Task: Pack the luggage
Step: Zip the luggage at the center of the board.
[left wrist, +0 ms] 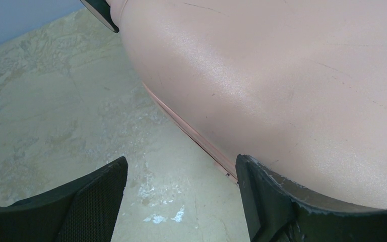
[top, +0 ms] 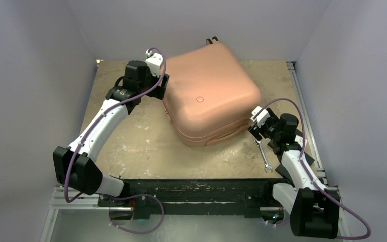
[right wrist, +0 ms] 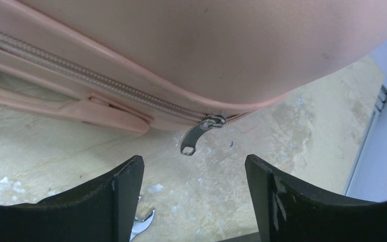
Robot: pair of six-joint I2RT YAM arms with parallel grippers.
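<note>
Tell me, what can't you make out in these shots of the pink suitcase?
1. Inside the luggage: closed shell hides it, all views.
2. How far round the zip is closed: right wrist view, frame edge cuts it beyond the zipper pull.
3. The wrench: right wrist view, the right gripper hides all but its tip.
4. Whether the left gripper touches the shell: left wrist view, too close.

Salmon-pink suitcase [top: 211,96], with a matching pink zipper [right wrist: 80,70] and a silver pull tab [right wrist: 199,132], on a mottled tan table [top: 131,146] flecked with pale scuffs. A silver wrench [top: 263,155] lies at four o'clock from the case. The left arm [top: 101,126] and right arm [top: 295,169] are white with black joints and purple cables [top: 165,68]. The walls [top: 30,75] are pale lavender-grey.
</note>
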